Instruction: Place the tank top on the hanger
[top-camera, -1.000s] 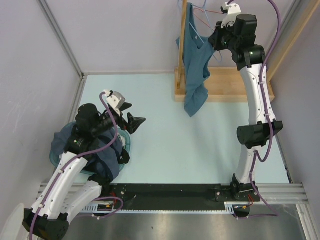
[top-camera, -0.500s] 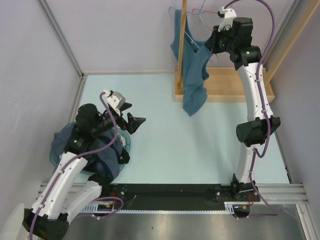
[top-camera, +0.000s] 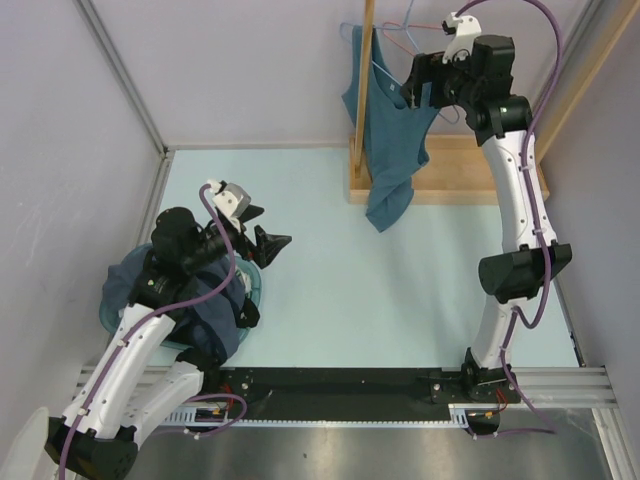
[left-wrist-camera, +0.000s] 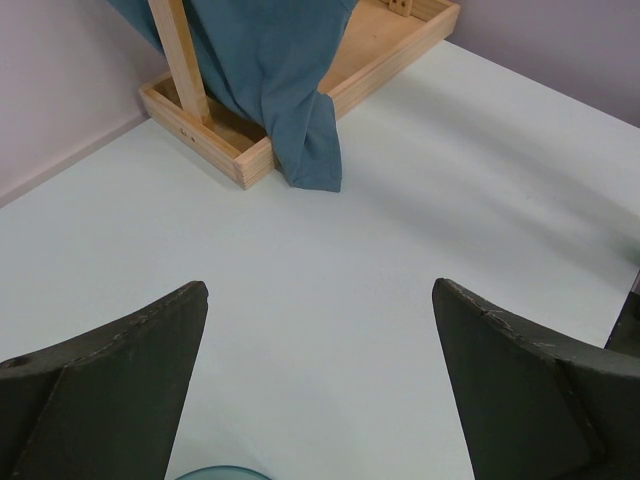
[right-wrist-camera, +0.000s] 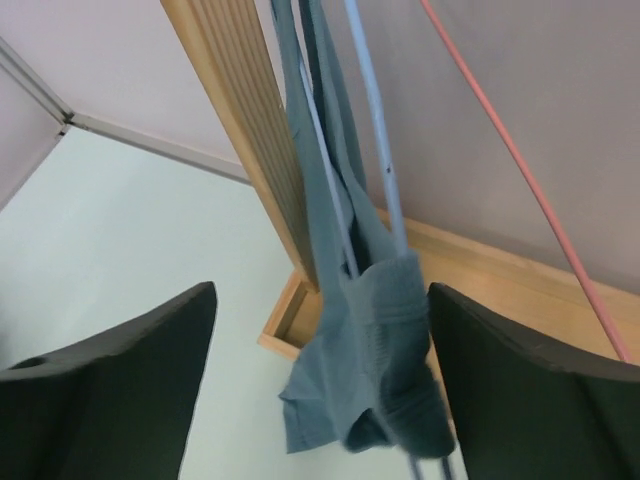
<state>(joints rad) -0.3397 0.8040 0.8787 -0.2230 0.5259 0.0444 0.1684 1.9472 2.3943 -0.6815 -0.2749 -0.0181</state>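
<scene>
Spreading under everything, the pale table (top-camera: 330, 290) carries a wooden rack (top-camera: 470, 170) at its far edge, with an upright post (top-camera: 362, 90). The tank top (top-camera: 385, 130) hangs beside that post, and its hem spills over the rack's front lip onto the table. It looks light, limp and likely to slide, so the strap at the shoulder is the place to pinch. The navy heap of clothes (top-camera: 215, 320) sits in a teal basket (top-camera: 255, 285) near the left arm. The left gripper (left-wrist-camera: 320, 285) hovers there, jaws wide apart and empty. The right gripper (right-wrist-camera: 321, 288) straddles the bunched fabric, jaws apart and clamping nothing. The light-blue hanger (right-wrist-camera: 372, 130) threads the straps, which appear carried. The pink hanger (right-wrist-camera: 510, 170) hangs bare alongside.
</scene>
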